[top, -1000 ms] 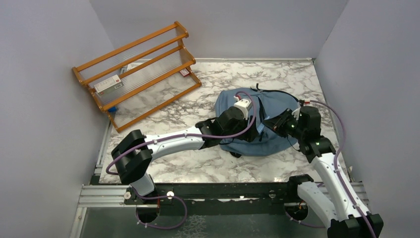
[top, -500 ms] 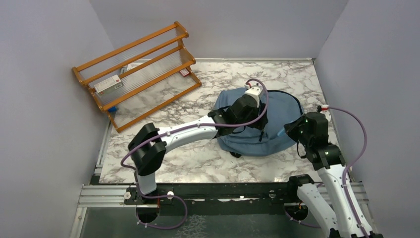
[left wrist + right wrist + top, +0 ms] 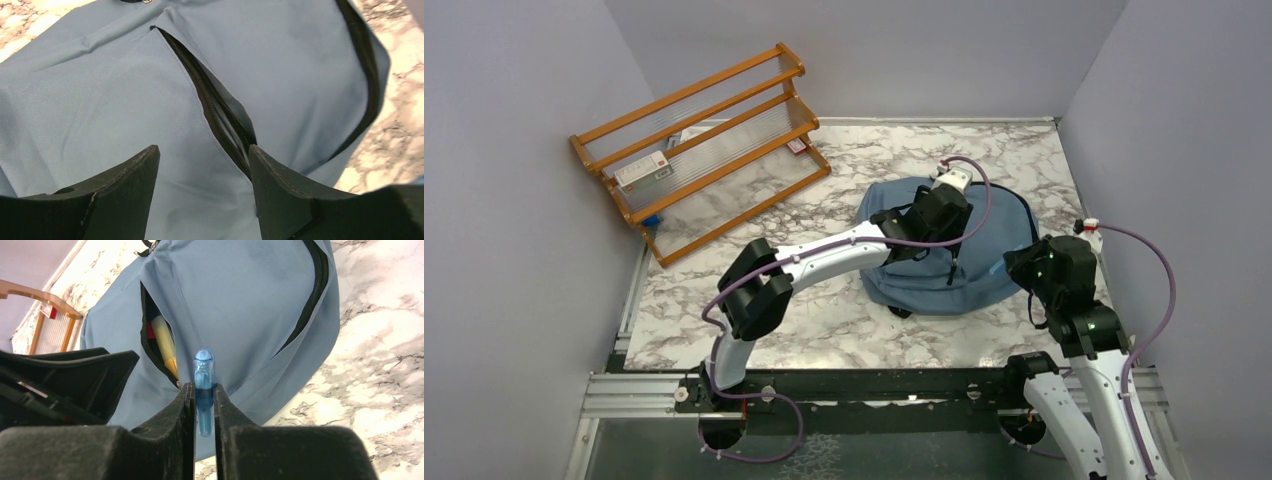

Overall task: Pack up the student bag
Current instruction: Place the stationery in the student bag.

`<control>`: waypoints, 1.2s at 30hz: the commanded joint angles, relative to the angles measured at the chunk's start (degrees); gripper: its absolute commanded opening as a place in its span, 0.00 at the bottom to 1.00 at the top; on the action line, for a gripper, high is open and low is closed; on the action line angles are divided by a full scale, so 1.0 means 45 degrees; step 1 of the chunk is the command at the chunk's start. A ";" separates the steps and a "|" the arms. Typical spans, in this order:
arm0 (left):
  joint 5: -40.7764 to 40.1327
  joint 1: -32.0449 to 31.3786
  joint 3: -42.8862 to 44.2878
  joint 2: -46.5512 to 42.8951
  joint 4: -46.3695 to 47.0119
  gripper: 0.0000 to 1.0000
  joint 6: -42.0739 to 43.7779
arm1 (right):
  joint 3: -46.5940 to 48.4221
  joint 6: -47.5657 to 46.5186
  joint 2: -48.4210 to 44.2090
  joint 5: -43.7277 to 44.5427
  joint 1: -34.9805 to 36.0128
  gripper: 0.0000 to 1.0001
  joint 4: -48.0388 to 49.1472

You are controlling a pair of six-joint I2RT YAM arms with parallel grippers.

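The student bag [image 3: 944, 280], a dusty-blue backpack with black zips, lies flat on the marble table. My left gripper [image 3: 939, 235] hovers open over the bag's top. In the left wrist view its jaws [image 3: 202, 150] stand wide apart above the blue fabric [image 3: 100, 100], with the front pocket's open zip [image 3: 215, 115] by the right finger. My right gripper [image 3: 1014, 265] is at the bag's right edge. In the right wrist view it [image 3: 204, 385] is shut on a translucent blue pen [image 3: 204, 367]. A yellow and a red item show inside the open pocket [image 3: 161, 340].
A tiered wooden rack [image 3: 704, 150] lies tilted at the back left with a white-and-red box [image 3: 641, 170] on it. Grey walls close in the table on three sides. The right wall is near my right arm.
My left arm has reached farther back and right over the bag, its jaws a little wider. My right gripper has drawn back to the right, off the bag's middle, still holding the blue pen.
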 commanded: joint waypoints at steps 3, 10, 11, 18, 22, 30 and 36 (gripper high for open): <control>-0.0838 0.0026 0.1236 0.1106 -0.0551 0.67 0.0755 | 0.0061 0.0147 -0.0263 0.0067 0.0056 0.01 -0.0324; -0.1007 0.0010 0.1988 0.1848 -0.0755 0.68 0.1167 | 0.0079 0.0119 -0.0222 -0.0086 0.0056 0.01 -0.0390; -0.1088 0.0010 0.2085 0.1934 -0.0813 0.67 0.1254 | 0.0058 0.0114 -0.0219 -0.0089 0.0056 0.01 -0.0389; -0.1251 0.0010 0.2078 0.2085 -0.0968 0.51 0.1573 | -0.0026 0.0115 -0.0155 -0.0284 0.0056 0.01 -0.0299; -0.1240 0.0010 0.2020 0.2003 -0.0951 0.37 0.1591 | -0.0024 0.0109 0.0044 -0.0651 0.0056 0.01 -0.0198; -0.1218 0.0011 0.1915 0.1734 -0.0950 0.09 0.1579 | -0.0116 0.0083 0.1316 -0.2154 0.0056 0.01 0.1303; -0.1522 0.0029 0.1261 0.1135 -0.0940 0.00 0.1352 | -0.0123 -0.0392 0.2752 -0.2989 0.0056 0.01 0.3115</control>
